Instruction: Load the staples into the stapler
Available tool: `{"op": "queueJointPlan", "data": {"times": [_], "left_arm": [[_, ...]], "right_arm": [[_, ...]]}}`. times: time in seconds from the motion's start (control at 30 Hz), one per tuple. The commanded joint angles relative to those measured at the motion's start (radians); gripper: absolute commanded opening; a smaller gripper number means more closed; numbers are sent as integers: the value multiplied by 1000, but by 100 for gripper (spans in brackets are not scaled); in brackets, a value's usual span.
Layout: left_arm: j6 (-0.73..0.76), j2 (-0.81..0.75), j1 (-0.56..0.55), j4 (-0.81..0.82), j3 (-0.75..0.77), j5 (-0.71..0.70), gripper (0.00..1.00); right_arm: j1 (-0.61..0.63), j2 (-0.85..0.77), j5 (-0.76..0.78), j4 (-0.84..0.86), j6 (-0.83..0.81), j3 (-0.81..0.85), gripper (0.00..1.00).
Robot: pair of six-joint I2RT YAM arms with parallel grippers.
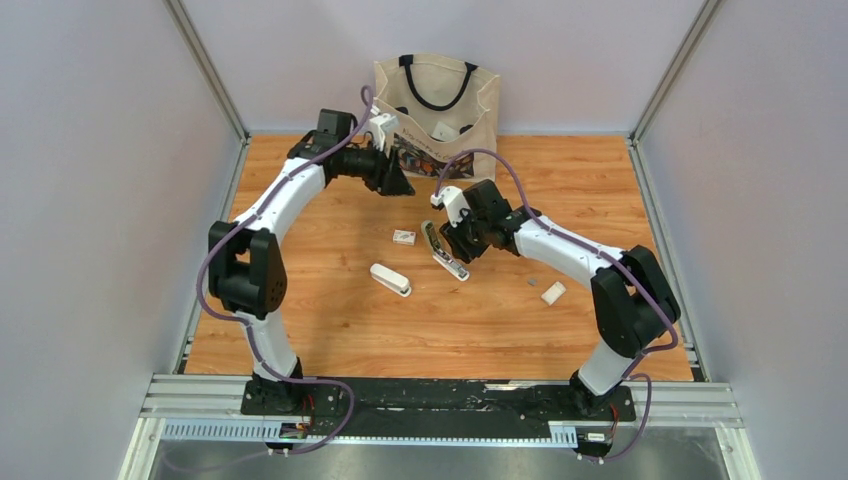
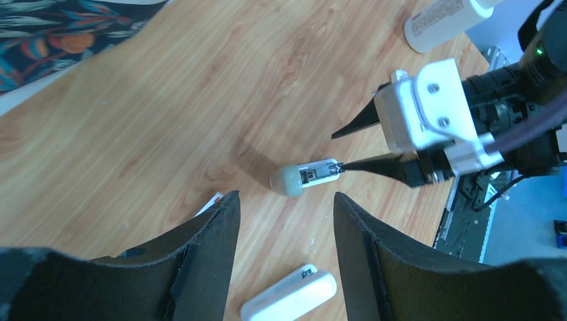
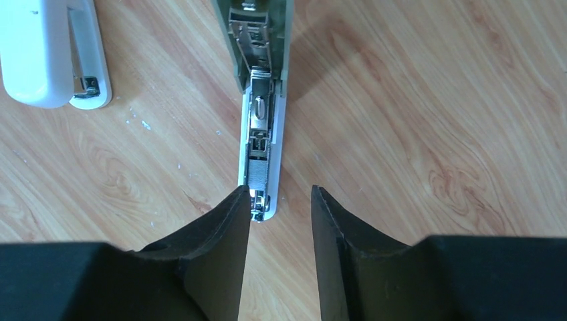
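Right gripper low over the open stapler, jaws parted, clamping nothing. Stapler dead ahead of the fingertips, long axis running straight away, near tip right beside one finger. Short grey metal strip lying inside it just ahead, probably the staples, hard to be sure. Left gripper well off beside the bag, loose and empty. White thing poking from the bag. Looks like the right arm's job.

Right claw's lower tip hovers above the open stapler's end.
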Motion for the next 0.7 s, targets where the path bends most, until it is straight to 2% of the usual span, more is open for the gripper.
{"op": "queueJointPlan", "data": {"times": [0.0,0.3,0.67], "left_arm": [[-72,73,-58,38,65,8,62],[-126,147,-89,124,30,12,62],[-113,145,-90,118,-17,9,62]], "right_arm": [[-7,7,-76,23,-38,-8,42],[-7,76,-72,-26,-42,11,40],[-7,93,-66,-39,-41,14,33]]}}
